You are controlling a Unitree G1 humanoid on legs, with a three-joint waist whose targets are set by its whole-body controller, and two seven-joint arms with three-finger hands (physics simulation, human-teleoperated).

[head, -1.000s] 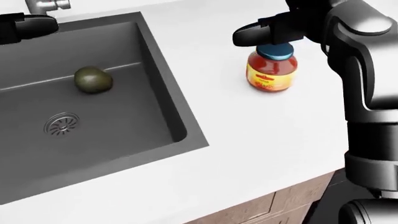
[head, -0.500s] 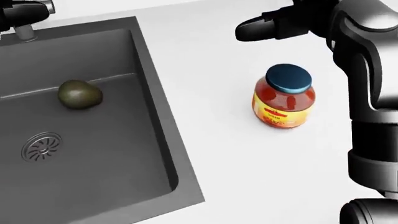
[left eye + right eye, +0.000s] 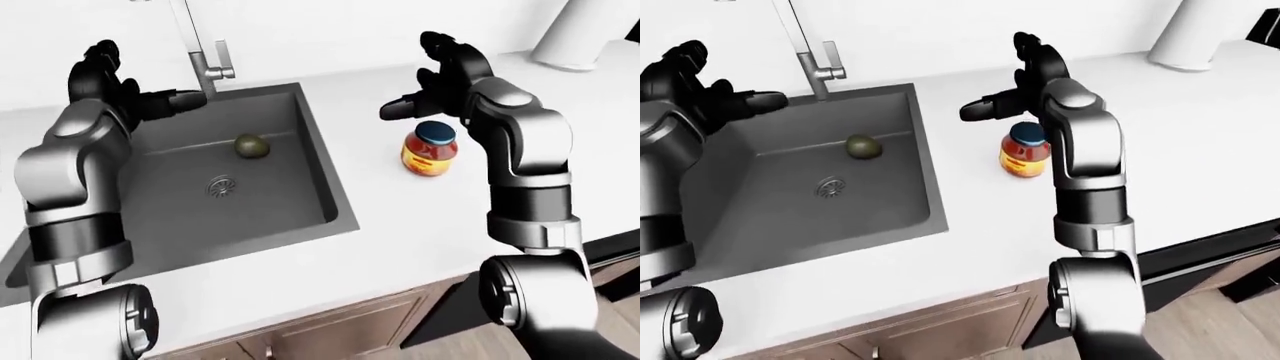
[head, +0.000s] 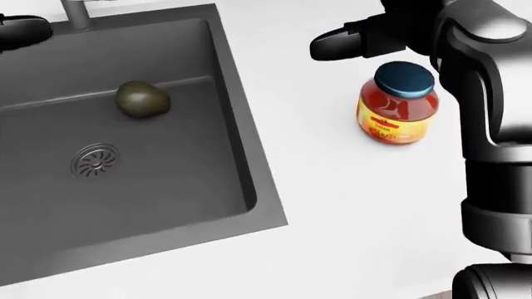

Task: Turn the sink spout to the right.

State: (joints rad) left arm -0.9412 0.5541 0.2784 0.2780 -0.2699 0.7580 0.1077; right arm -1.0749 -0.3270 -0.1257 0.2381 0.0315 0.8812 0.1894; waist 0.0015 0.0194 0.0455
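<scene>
At the table's [image 3: 300,262] near edge nothing matters yet; farther in, the sink [image 3: 330,214] holds a green fruit [image 3: 252,145]. Beyond its far rim the spout [image 3: 187,34] rises upright, just right of the left hand [image 3: 120,90], fingers spread and empty. The right hand [image 3: 440,75], also open, hovers above the jar [image 3: 430,148], farther off.

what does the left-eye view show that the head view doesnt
Only the left-eye view shows the tall faucet rising out of frame, the left hand beside it with open fingers, not gripping, both whole arms, the wood cabinet fronts and a white object at top right.

Only the head view shows the drain and jar label up close.

Both show the dark sink, the round green fruit in it, the blue-lidded jar on the white counter, and the open right hand.
</scene>
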